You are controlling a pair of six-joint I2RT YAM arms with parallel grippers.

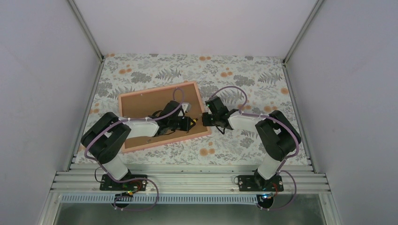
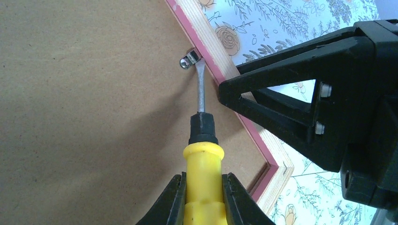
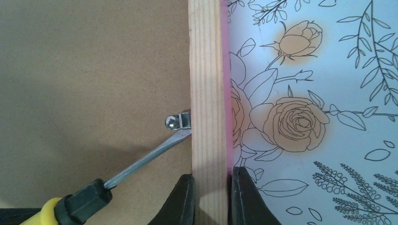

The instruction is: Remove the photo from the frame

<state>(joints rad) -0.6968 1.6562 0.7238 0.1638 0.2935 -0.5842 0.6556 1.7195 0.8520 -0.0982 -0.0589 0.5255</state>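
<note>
The frame (image 1: 150, 90) lies face down on the table, its brown backing board (image 1: 141, 105) up. The photo is hidden beneath that board. My left gripper (image 2: 202, 180) is shut on a yellow-handled screwdriver (image 2: 202, 159). The blade tip rests against a small metal clip (image 2: 189, 60) at the frame's right rail. My right gripper (image 3: 211, 187) is shut on that wooden rail (image 3: 206, 70), one finger on each side, just below the clip (image 3: 178, 122). From the top view, both grippers, the left (image 1: 185, 123) and the right (image 1: 206, 118), meet at the frame's right edge.
A floral tablecloth (image 3: 319, 70) covers the table around the frame. White enclosure walls (image 1: 47, 70) stand on the left, right and far sides. The arm bases sit on a metal rail (image 1: 187, 180) at the near edge.
</note>
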